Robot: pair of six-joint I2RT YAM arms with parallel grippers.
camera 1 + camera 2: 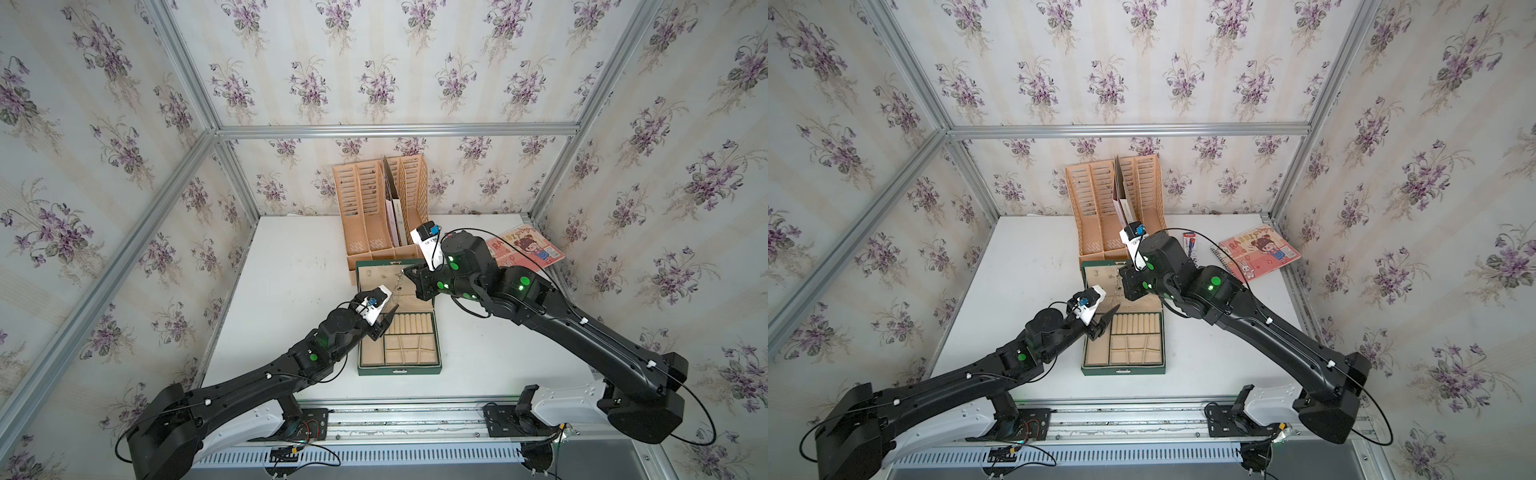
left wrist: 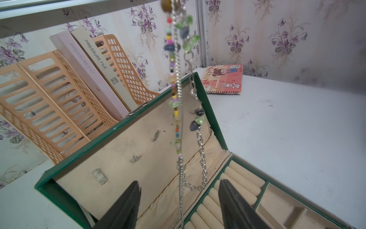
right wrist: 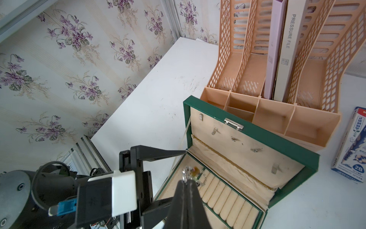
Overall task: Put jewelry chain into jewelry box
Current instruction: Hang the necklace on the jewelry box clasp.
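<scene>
- Right gripper (image 3: pixel 187 181) pinches thin silvery charm-hung link chain (image 2: pixel 201 146) above open dark green hinged box (image 1: pixel 399 370).
- Left gripper (image 2: pixel 179 182): jaws apart, chain hanging between them.

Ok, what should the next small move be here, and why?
Probably move the left pincer in and close it on the hanging chain so both pincers hold it. The right pincer is shut on the top end of the jewelry chain, which hangs over the open jewelry box near the ring rolls. The left pincer stands open beside the hanging chain, gripping nothing.
</scene>
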